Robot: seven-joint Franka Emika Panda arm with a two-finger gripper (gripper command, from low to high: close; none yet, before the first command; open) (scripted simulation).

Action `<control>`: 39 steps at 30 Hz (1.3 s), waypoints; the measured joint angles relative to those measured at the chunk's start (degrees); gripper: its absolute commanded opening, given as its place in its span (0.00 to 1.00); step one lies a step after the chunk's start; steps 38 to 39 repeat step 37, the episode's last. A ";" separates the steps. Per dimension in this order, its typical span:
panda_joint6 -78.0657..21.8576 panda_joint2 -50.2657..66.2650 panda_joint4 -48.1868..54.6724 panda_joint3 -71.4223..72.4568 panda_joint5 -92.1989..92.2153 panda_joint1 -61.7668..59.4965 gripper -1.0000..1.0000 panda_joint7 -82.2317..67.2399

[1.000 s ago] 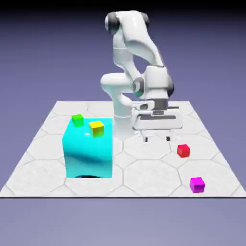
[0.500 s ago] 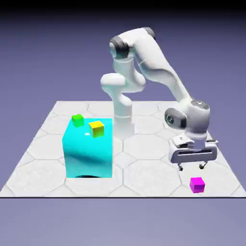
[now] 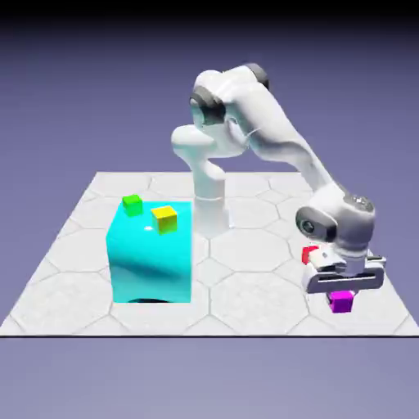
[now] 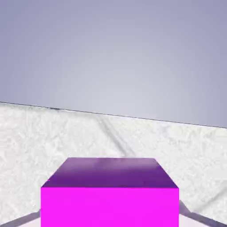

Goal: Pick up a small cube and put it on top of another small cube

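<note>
A magenta cube (image 3: 341,302) is held just above the table near its front edge, at the exterior view's right. My gripper (image 3: 341,295) has come down over it and is closed on it, one finger on either side of the cube. In the hand view the magenta cube (image 4: 110,199) fills the bottom middle, and only thin grey slivers of the fingertips (image 4: 25,220) show beside it. A red cube (image 3: 309,254) peeks out just behind the hand, partly hidden by it.
A big cyan block (image 3: 151,258) stands at the exterior view's left, carrying a green cube (image 3: 132,204) and a yellow cube (image 3: 164,218) on its top. The table's front edge (image 3: 245,334) runs close to the magenta cube.
The arm has swung toward the exterior view's right and forward, then down. The hand passed over the red cube and now sits low around the magenta cube.
</note>
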 measured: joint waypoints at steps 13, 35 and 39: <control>-11.97 -26.99 -11.39 -17.10 11.39 -5.72 0.00 -15.66; -15.10 -55.59 -32.53 -37.91 24.87 -12.00 1.00 -34.45; -15.11 -55.59 -32.53 -37.91 24.66 -12.00 1.00 -34.34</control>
